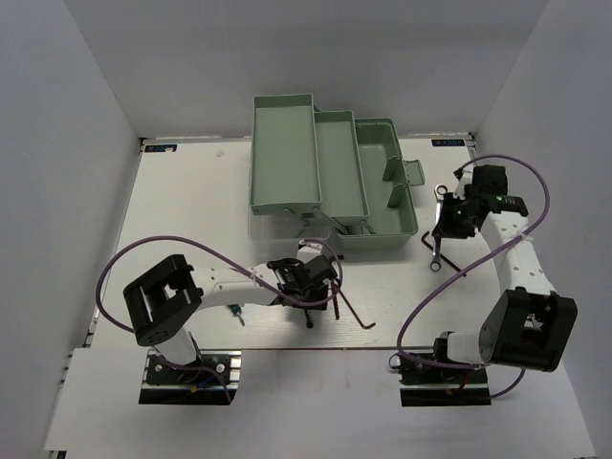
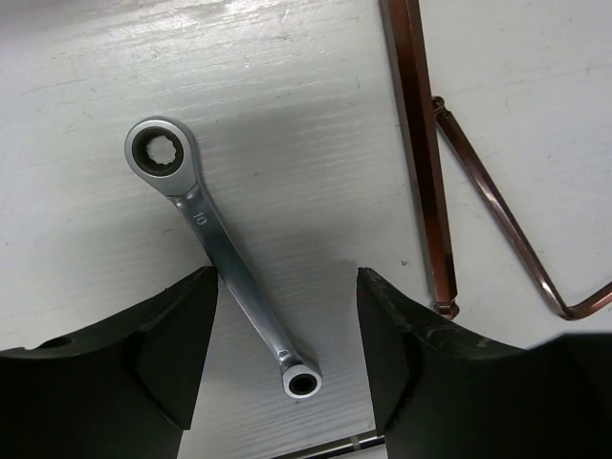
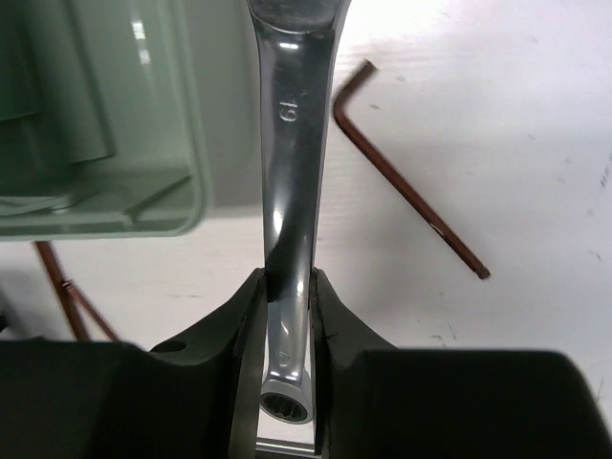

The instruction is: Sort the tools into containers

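The mint-green toolbox (image 1: 330, 177) stands open at the back centre, and its corner shows in the right wrist view (image 3: 105, 124). My left gripper (image 1: 308, 279) is open just in front of it. Its fingers straddle the small silver wrench (image 2: 215, 253), which lies flat on the table without touching them. Two dark hex keys (image 2: 421, 153) lie to the right of that wrench. My right gripper (image 1: 444, 228) is shut on the longer silver wrench (image 3: 287, 191), to the right of the toolbox. One hex key (image 3: 411, 191) lies on the table beyond it. A green screwdriver handle (image 1: 236, 313) peeks out beside the left arm.
A long hex key (image 1: 356, 304) lies on the white table (image 1: 191, 220) right of the left gripper. White walls close in the back and both sides. Purple cables loop over both arms. Thin brown rods (image 3: 67, 287) show under the toolbox corner.
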